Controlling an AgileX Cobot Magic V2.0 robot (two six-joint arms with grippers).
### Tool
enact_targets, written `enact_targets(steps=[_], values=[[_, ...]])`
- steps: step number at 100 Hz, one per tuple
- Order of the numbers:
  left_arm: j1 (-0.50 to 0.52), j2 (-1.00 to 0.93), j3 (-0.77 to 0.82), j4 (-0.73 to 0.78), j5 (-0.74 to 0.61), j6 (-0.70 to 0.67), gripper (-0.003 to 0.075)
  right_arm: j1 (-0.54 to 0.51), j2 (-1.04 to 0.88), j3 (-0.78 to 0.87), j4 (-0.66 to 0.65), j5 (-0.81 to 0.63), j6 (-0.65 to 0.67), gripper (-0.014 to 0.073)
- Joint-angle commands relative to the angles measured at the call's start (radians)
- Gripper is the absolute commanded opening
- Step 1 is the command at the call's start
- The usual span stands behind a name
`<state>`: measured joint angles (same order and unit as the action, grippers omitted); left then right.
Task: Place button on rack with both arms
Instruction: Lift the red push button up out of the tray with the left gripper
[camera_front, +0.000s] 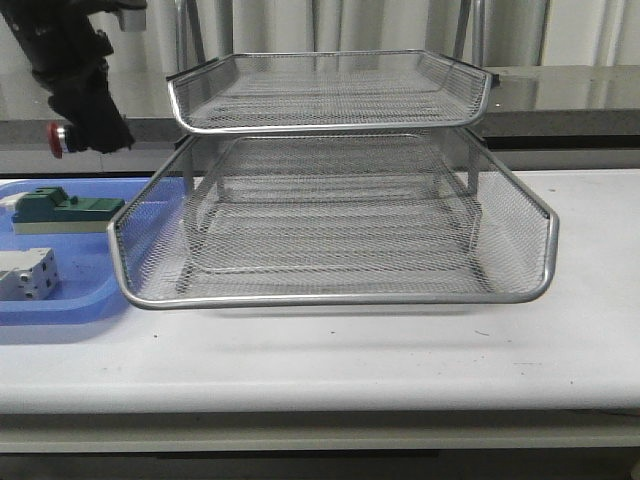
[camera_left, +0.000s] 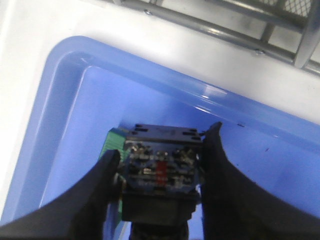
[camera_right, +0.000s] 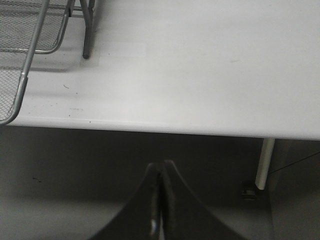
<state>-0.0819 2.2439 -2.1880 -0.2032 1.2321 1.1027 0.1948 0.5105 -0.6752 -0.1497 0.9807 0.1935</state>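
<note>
The button (camera_left: 162, 170) is clamped between the fingers of my left gripper (camera_left: 161, 155), its blue-black block end facing the wrist camera. In the front view the left gripper (camera_front: 88, 125) hangs above the blue tray, left of the rack, and the button's red cap (camera_front: 55, 137) pokes out on the left. The silver wire-mesh rack (camera_front: 330, 215) fills the middle of the table, its lower tray pulled forward. My right gripper (camera_right: 161, 170) is shut and empty, held off the table's near edge; it is out of the front view.
A flat blue plastic tray (camera_front: 80, 300) lies at the left, holding a green block (camera_front: 65, 210) and a white block (camera_front: 28, 275). The rack's leg (camera_right: 86, 30) and tray corner (camera_right: 25, 65) show in the right wrist view, beside bare white tabletop (camera_right: 200, 65).
</note>
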Motion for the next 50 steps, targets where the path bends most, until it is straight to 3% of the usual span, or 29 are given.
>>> enact_targets(steps=[1, 14, 50], values=[[-0.005, -0.115, -0.037, 0.007, 0.036, -0.047, -0.002, 0.0, 0.002, -0.036, -0.021, -0.051, 0.0, -0.007], [-0.005, -0.171, -0.037, 0.05, 0.036, -0.132, -0.002, 0.0, 0.002, -0.036, -0.021, -0.049, 0.0, -0.007], [-0.009, -0.37, 0.086, 0.046, 0.036, -0.189, -0.002, 0.0, 0.002, -0.036, -0.021, -0.049, 0.0, -0.007]])
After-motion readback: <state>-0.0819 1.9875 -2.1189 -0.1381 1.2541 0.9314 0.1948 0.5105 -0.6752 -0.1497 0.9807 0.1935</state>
